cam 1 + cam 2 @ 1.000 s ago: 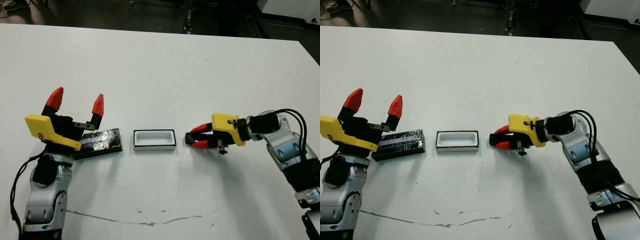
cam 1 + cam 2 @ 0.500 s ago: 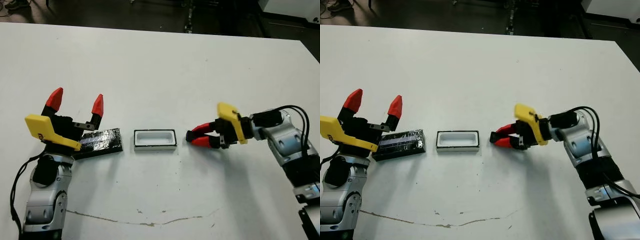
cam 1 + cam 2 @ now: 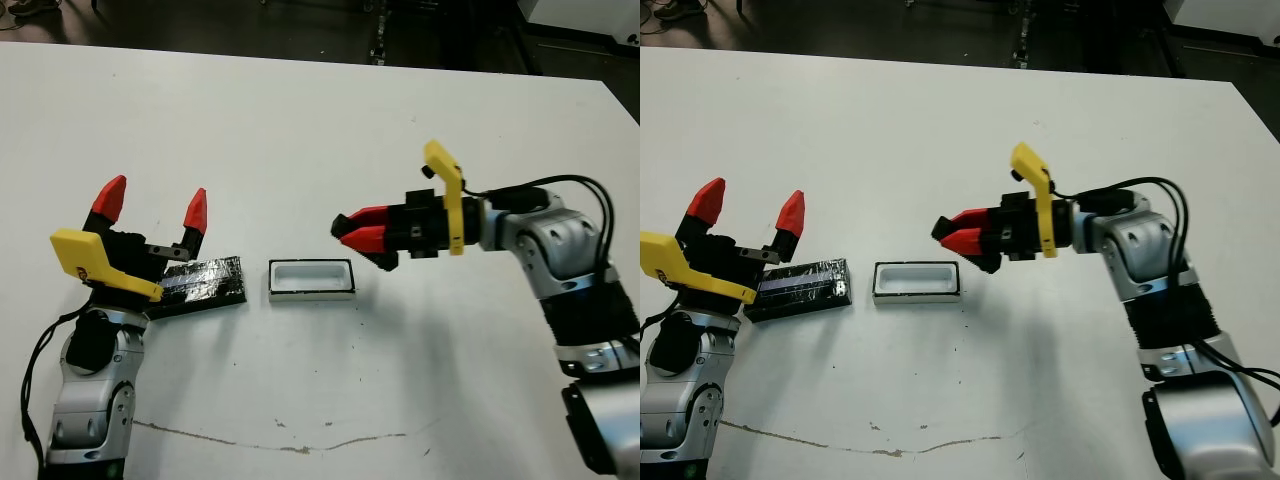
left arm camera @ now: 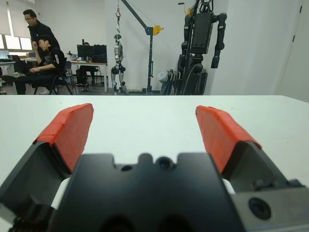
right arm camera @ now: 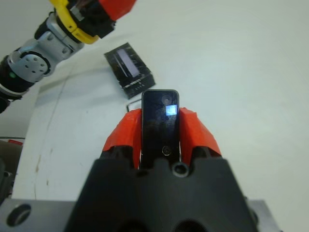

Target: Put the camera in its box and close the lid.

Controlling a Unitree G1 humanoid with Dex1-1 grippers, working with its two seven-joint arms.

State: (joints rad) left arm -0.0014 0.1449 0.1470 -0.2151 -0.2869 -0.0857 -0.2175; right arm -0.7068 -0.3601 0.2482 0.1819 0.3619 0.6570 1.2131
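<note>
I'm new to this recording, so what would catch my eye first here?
The right gripper hangs above the table, shut on the black camera, just right of the open white box. Left of the box lies the glossy black lid, with the left gripper open over its near end.

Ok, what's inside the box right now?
Nothing visible: the box shows only its bare white interior. The camera is held in the right gripper, off the table. No lid covers it.

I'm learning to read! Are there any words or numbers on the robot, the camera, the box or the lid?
None can be read.
Left gripper: a small red mark on its yellow part, too small to read.
Camera, box, lid: no writing shows.
</note>
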